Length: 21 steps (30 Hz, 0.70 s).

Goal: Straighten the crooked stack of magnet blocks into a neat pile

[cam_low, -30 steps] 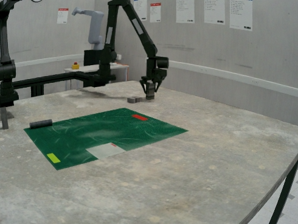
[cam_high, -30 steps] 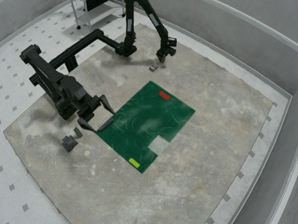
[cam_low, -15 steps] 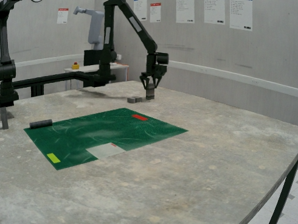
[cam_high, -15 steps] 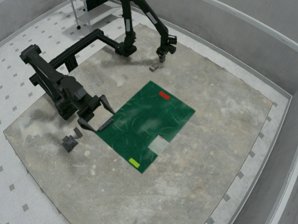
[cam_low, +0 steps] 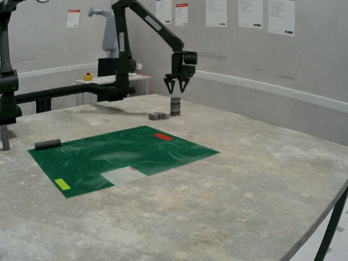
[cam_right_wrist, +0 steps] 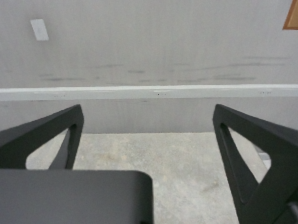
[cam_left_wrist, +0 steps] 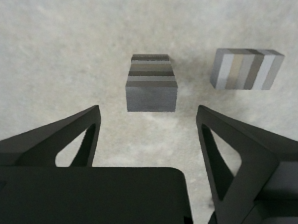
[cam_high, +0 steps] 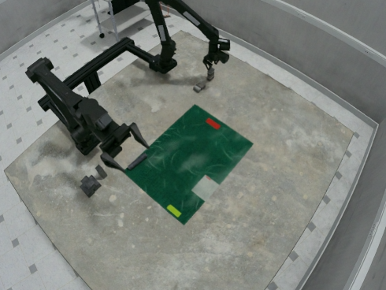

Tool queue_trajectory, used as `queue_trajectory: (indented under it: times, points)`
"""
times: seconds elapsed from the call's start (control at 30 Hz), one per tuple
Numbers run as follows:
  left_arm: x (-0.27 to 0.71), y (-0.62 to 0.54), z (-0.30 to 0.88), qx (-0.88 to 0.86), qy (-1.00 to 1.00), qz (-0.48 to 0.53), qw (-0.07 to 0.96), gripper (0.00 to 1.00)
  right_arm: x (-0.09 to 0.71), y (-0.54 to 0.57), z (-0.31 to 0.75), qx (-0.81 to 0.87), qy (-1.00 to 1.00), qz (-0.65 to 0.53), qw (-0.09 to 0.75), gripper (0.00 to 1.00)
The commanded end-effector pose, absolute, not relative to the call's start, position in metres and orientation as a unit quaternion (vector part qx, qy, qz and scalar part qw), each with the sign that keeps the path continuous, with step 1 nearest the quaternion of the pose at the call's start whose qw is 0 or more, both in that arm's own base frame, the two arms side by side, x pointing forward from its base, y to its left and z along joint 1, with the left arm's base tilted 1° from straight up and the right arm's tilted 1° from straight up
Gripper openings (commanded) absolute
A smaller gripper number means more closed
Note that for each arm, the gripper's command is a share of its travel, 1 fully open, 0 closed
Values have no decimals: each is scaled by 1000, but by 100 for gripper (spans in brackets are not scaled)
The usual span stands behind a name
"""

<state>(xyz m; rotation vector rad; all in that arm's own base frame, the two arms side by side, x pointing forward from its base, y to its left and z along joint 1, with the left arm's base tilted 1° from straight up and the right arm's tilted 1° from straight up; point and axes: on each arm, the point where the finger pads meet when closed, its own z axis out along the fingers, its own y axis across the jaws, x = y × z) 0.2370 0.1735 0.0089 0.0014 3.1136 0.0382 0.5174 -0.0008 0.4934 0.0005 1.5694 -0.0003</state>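
The stack of magnet blocks stands upright on the mottled grey tabletop, its grey and brownish layers roughly in line; small offsets are hard to tell. The left gripper points down just above it, fingers well open, holding nothing. Beside the stack, apart from it, lies a low group of blocks. Farther out, a green mat bears red and yellow-green patches and a pale notch-like square. A dark cylinder lies at its edge, and near it the right gripper is spread wide, with nothing in its grasp. Grey walls with posted sheets surround the table; the floor is pale tile with dark squares.
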Motion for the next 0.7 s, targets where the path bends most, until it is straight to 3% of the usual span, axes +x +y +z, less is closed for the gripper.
queue_trajectory:
  times: [0.0,0.5,0.67]
  points:
    - [244,175,17,-3,1000,15,18,79,520,-7,515,9,698,1,717,100]
    - [236,170,7,-3,1000,4,3,79,520,-7,515,9,698,1,717,100]
    - [274,189,35,-5,997,42,60,79,521,-7,514,9,698,1,716,100]
